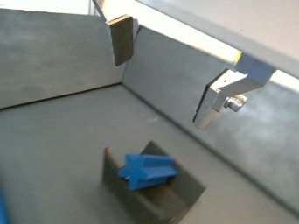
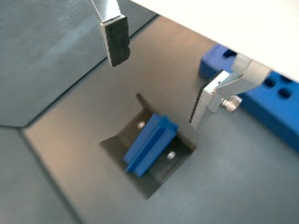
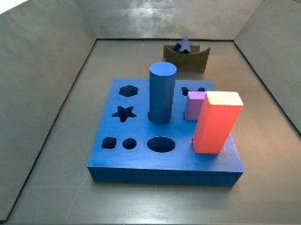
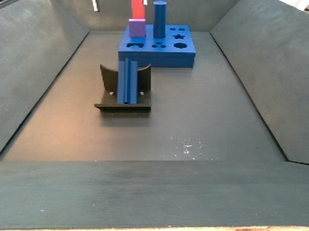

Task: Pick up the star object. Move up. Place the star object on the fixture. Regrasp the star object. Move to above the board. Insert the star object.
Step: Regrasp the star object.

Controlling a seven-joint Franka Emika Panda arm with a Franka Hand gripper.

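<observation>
Star object point(image 2: 152, 144): plain mid-blue, no pattern; seen resting in the fixture in both wrist views.
Fixture point(image 1: 158, 197): dark brown to near black, matt.
Board point(image 3: 165, 145): flat blue slab, same hue as the star object, its holes reading as darker blue shapes.
Cylinder point(image 3: 161, 91) standing in the board: blue.
Tall block point(image 3: 216, 122): red, its top face pale.
Small block point(image 3: 194, 104) beside it: purple.
Hand point(image 2: 163, 74), above the fixture: silver finger plates with dark pads point(image 2: 115, 42).
Floor point(image 4: 182, 126) and walls: uniform dull grey.
</observation>
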